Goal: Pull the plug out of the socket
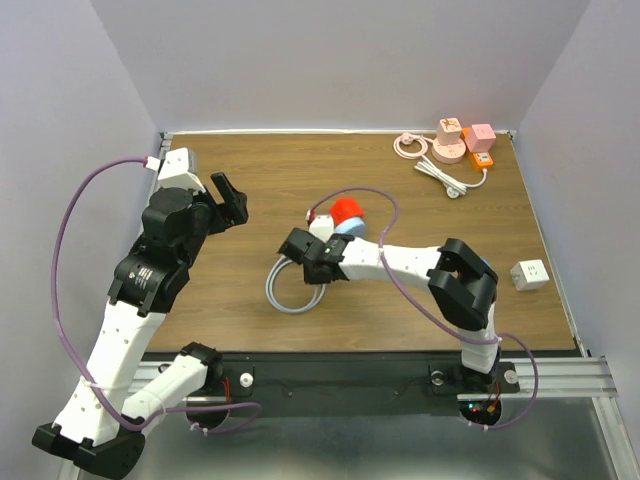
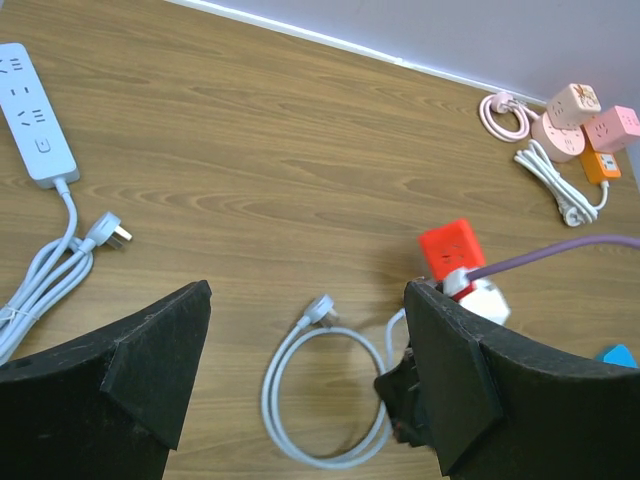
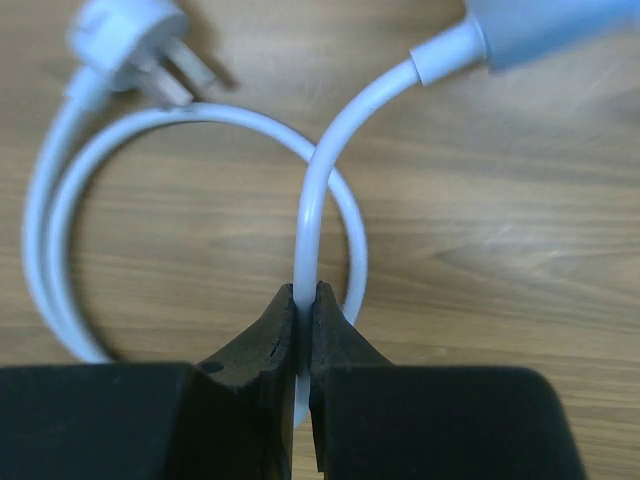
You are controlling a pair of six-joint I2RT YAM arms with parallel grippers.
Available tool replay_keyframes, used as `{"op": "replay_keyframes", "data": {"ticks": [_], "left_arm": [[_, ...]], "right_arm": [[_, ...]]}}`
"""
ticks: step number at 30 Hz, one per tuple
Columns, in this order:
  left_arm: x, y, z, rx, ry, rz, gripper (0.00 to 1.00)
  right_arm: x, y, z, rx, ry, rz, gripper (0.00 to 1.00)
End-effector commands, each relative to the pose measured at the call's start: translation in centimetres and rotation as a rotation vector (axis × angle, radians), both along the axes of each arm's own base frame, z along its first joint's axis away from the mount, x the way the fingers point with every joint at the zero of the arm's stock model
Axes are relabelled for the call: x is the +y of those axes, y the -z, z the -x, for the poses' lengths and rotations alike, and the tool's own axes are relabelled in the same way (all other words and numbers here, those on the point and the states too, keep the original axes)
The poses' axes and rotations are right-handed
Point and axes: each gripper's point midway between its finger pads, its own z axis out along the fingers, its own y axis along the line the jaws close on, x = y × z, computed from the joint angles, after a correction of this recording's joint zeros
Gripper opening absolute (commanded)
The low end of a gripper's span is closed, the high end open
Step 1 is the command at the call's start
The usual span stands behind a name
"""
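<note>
A red cube socket [image 1: 348, 211] [image 2: 450, 250] stands mid-table, with a pale blue block [image 1: 352, 229] [image 3: 545, 25] against it. A white cable [image 1: 272, 290] [image 3: 310, 200] leaves the blue block and loops on the wood. Its white plug [image 2: 320, 309] [image 3: 125, 40] lies flat with bare prongs, apart from the cube. My right gripper [image 1: 316, 272] [image 3: 303, 295] is shut on the cable close to the blue block. The left gripper [image 1: 232, 198] [image 2: 308, 300] hovers wide open over the table's left, holding nothing.
A white power strip [image 2: 30, 110] with its bundled cord lies at the far left. Pink and orange cube sockets [image 1: 462, 142] and a coiled white cord [image 1: 445, 178] sit at the back right. A white cube socket [image 1: 530, 274] stands near the right edge.
</note>
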Motion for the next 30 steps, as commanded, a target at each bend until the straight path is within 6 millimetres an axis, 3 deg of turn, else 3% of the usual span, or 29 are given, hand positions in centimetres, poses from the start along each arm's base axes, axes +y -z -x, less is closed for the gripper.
{"op": "replay_keyframes", "data": {"ticks": [1,5,7,8,9,10,11,12,16,19,22,24,26,28,30], "left_arm": [[0.8,-0.9,0.1,-0.041,-0.027,-0.004,0.89],[1.0,-0.4,0.4,-0.031,-0.031,-0.012,0.90],[1.1,-0.3,0.6,-0.032,-0.031,-0.010,0.90],[1.1,-0.2,0.6,-0.030,-0.033,-0.010,0.90],[1.0,-0.1,0.5,-0.027,-0.031,-0.006,0.89],[1.0,-0.1,0.6,-0.028,-0.030,-0.004,0.90],[1.0,-0.3,0.6,-0.032,-0.029,-0.002,0.89],[0.9,-0.5,0.5,-0.036,-0.026,0.001,0.90],[1.3,-1.4,0.6,-0.055,-0.038,-0.006,0.89],[1.5,-1.7,0.6,-0.064,-0.047,-0.010,0.90],[1.6,-1.8,0.7,-0.067,-0.054,-0.007,0.90],[1.5,-2.0,0.8,-0.069,-0.050,0.001,0.90],[1.6,-1.9,0.9,-0.067,-0.051,0.007,0.90],[1.7,-2.0,1.2,-0.071,-0.055,0.012,0.90],[2.0,-1.9,1.5,-0.068,-0.066,0.012,0.90]], "right_arm": [[1.6,1.7,1.4,0.067,0.046,-0.085,0.00],[0.9,2.0,2.1,0.082,0.069,-0.098,0.01],[0.9,1.1,2.1,0.071,0.065,-0.112,0.10],[0.9,0.9,2.2,0.070,0.054,-0.113,0.21],[1.3,-0.1,2.2,0.071,0.032,-0.135,0.49],[1.4,-0.5,2.4,0.075,0.019,-0.144,0.62],[1.7,-1.3,2.5,0.075,0.005,-0.164,0.86],[2.0,-2.1,2.6,0.077,-0.013,-0.182,1.00],[1.6,-7.8,2.3,-0.003,-0.079,-0.220,1.00],[0.5,-10.5,1.0,-0.055,-0.076,-0.174,1.00],[-1.4,-10.9,-1.1,-0.099,-0.068,-0.017,1.00],[-3.0,-9.3,-2.6,-0.084,-0.063,0.128,1.00],[-3.3,-9.8,-4.0,-0.098,-0.060,0.173,1.00],[-4.2,-8.5,-5.0,-0.070,-0.049,0.236,1.00],[-4.2,-8.8,-6.0,-0.080,-0.034,0.243,1.00]]}}
